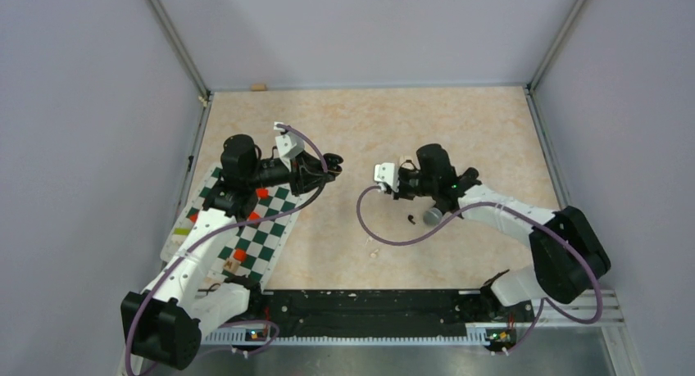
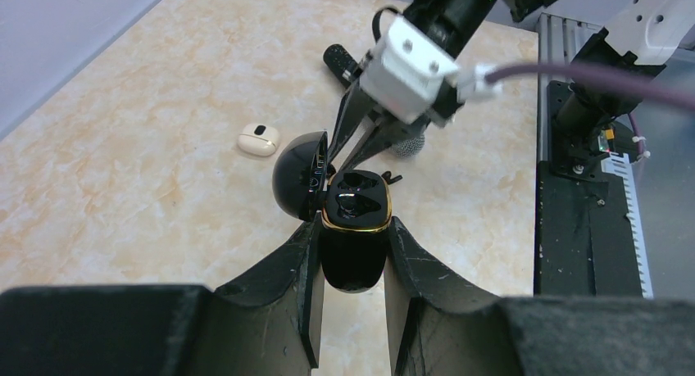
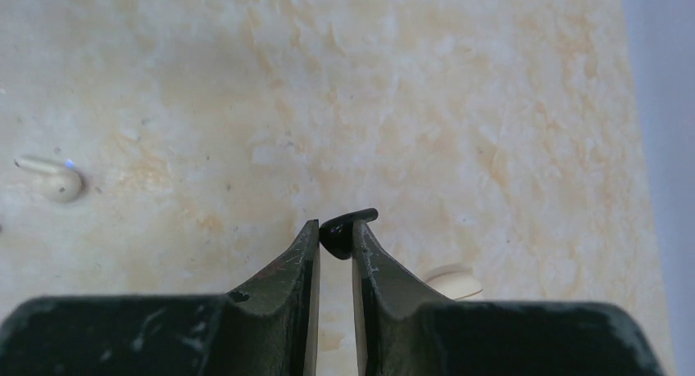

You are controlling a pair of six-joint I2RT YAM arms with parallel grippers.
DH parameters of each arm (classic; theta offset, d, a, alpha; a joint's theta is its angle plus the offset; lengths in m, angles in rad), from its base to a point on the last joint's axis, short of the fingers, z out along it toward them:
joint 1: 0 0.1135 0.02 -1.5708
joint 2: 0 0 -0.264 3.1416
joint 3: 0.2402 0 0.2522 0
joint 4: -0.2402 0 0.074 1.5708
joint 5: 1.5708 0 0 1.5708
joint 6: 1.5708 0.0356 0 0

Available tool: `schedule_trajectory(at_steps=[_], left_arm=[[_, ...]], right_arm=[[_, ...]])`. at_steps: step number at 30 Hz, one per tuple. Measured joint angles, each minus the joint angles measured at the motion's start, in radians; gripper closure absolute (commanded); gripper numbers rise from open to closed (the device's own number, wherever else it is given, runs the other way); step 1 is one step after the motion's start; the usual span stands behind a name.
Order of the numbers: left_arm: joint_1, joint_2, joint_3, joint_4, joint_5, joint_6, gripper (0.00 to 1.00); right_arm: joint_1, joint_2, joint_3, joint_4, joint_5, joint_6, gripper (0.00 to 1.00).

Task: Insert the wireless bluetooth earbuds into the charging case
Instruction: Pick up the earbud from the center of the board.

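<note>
My left gripper [image 2: 354, 226] is shut on the open black charging case [image 2: 354, 253], gold-rimmed, with its lid [image 2: 297, 173] swung to the left. It holds the case above the table [image 1: 332, 161]. The wells are glossy black and I cannot tell what lies in them. My right gripper [image 3: 334, 230] is shut on a black earbud [image 3: 347, 227] and points down; its fingers [image 2: 348, 134] hang well to the right of the case and lower. Another black earbud [image 1: 410, 220] lies on the table. A white earbud [image 3: 51, 179] lies to the left in the right wrist view.
A microphone [image 1: 434, 215] lies under the right arm, and its grey head [image 2: 407, 147] is far to the right of the case and well below it. A white case [image 2: 258, 139] lies beyond the lid. A white rounded thing [image 3: 456, 282] peeks from behind my right finger. A checkered mat [image 1: 264, 238] lies under the left arm.
</note>
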Motion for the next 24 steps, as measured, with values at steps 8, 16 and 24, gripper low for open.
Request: schedule_trajectory(at_steps=[8,16,24], left_arm=[[-0.016,0.003,0.001,-0.034,0.0,0.054,1.0],[-0.063,0.061,0.04,-0.155,-0.021,0.167,1.0],[-0.121,0.101,0.105,-0.279,-0.055,0.29,1.0]], right_arm=[[-0.122,-0.102,0.109,-0.054,-0.27,0.276,0.92],[-0.154,-0.194,0.114,0.036,-0.505,0.616,0.92],[-0.162,-0.304,0.081,0.293,-0.637,0.967,0.91]])
